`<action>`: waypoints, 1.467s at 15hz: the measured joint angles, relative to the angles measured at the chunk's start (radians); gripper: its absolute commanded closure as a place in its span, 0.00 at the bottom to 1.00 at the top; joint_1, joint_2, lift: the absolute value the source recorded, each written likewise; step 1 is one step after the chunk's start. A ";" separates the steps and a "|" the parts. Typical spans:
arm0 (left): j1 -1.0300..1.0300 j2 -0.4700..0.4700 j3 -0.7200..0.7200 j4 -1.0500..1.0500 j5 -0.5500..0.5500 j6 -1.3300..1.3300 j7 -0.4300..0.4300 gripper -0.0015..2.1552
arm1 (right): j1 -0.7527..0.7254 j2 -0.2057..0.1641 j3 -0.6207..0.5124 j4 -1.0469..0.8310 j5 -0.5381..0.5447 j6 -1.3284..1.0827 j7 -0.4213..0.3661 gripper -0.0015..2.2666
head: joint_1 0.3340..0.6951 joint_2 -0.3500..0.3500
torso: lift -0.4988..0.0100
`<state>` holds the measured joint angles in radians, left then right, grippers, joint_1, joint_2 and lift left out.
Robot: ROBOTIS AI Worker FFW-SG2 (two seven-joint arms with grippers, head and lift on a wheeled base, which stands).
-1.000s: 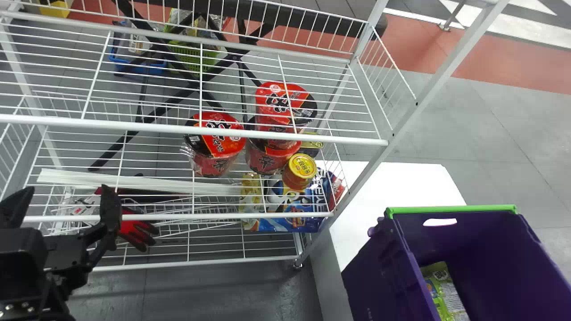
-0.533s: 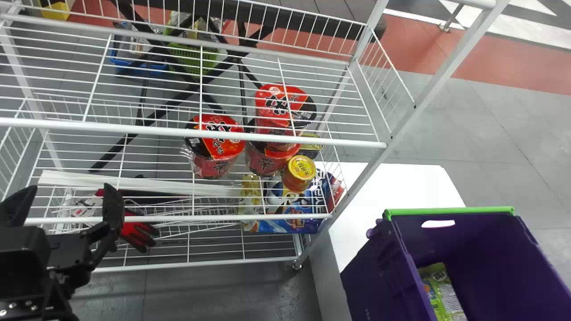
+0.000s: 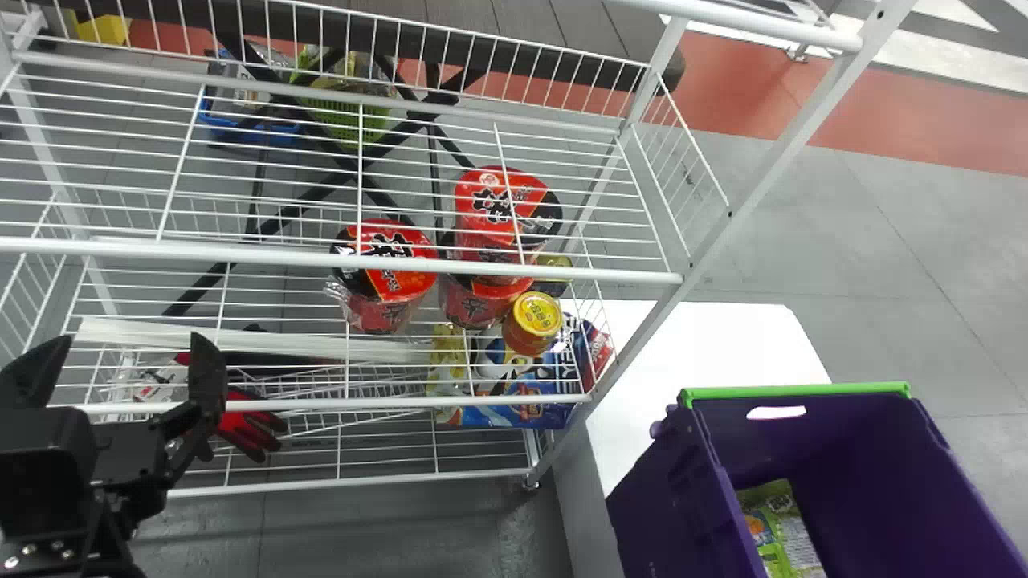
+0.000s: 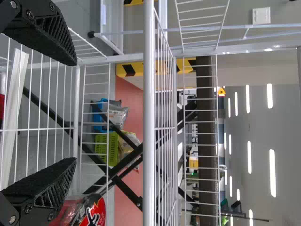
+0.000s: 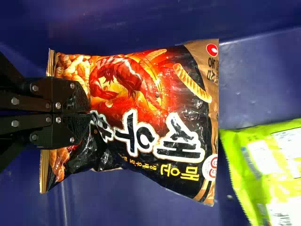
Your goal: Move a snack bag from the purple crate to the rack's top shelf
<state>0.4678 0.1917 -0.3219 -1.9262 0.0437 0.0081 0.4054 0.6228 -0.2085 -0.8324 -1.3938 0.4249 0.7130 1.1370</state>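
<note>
My left gripper (image 3: 124, 353) stands open in front of the white wire rack (image 3: 345, 269), at the head view's left. In the left wrist view, the left gripper (image 4: 75, 111) has nothing between its spread fingers, with rack wires beyond. The right wrist view shows the right gripper (image 5: 89, 113) shut on a black and orange snack bag (image 5: 141, 113), pinched near one end inside the purple crate. That purple crate (image 3: 675, 490) stands at the head view's lower right. A green bag (image 5: 268, 174) lies beside the held one, also visible as a green packet (image 3: 779, 526) in the crate.
Red noodle cups (image 3: 385, 277) and a yellow-lidded can (image 3: 534, 321) stand on a lower rack level, near blue packages (image 3: 522, 401). A slanting post (image 3: 723, 229) rises between rack and crate. The crate rests by a white table (image 3: 707, 345).
In the head view the rack has shifted downward, and the crate down and slightly left. The left gripper keeps nearly the same place, still open.
</note>
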 measured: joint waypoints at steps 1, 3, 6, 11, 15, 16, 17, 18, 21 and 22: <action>0.000 0.000 -0.001 -0.001 -0.001 0.002 0.002 0.04 | 0.000 0.001 0.000 -0.003 0.000 -0.001 0.000 0.99 | 1.00 0.00 | 0.19; 0.001 0.001 -0.004 -0.006 -0.003 0.003 0.005 0.04 | 0.000 0.005 -0.002 -0.014 0.001 -0.002 0.001 0.99 | 1.00 0.00 | 0.21; 0.010 0.002 -0.005 -0.016 -0.008 0.003 0.007 0.04 | 0.005 0.008 -0.013 -0.030 0.002 -0.002 0.001 0.99 | 1.00 0.00 | 0.23; 0.017 0.003 -0.015 -0.032 -0.013 0.010 0.009 0.04 | 0.006 0.009 -0.023 -0.046 0.001 -0.013 0.000 0.99 | 1.00 0.00 | 0.27; 0.024 0.003 -0.023 -0.039 -0.021 0.020 0.015 0.04 | 0.006 0.008 -0.025 -0.063 0.001 -0.014 -0.001 0.99 | 1.00 0.00 | 0.30; 0.028 0.003 -0.023 -0.043 -0.024 0.021 0.015 0.04 | 0.006 0.008 -0.025 -0.066 0.001 -0.014 -0.002 0.99 | 1.00 0.00 | 0.31; 0.030 0.003 -0.023 -0.047 -0.026 0.022 0.015 0.04 | 0.006 0.008 -0.025 -0.069 0.001 -0.014 -0.004 0.99 | 1.00 0.00 | 0.32; 0.031 0.003 -0.023 -0.049 -0.027 0.022 0.015 0.04 | 0.006 0.008 -0.025 -0.072 0.001 -0.014 -0.006 0.99 | 1.00 0.00 | 0.33; 0.032 0.003 -0.023 -0.050 -0.028 0.025 0.015 0.04 | 0.006 0.008 -0.026 -0.080 0.002 -0.014 -0.007 0.99 | 1.00 0.00 | 0.35; 0.032 0.003 -0.023 -0.050 -0.028 0.025 0.016 0.04 | 0.006 0.008 -0.026 -0.082 0.002 -0.013 -0.008 0.99 | 1.00 0.00 | 0.36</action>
<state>0.5001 0.1948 -0.3452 -1.9760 0.0154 0.0329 0.4211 0.6289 -0.2008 -0.8589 -1.4755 0.4264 0.6999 1.1291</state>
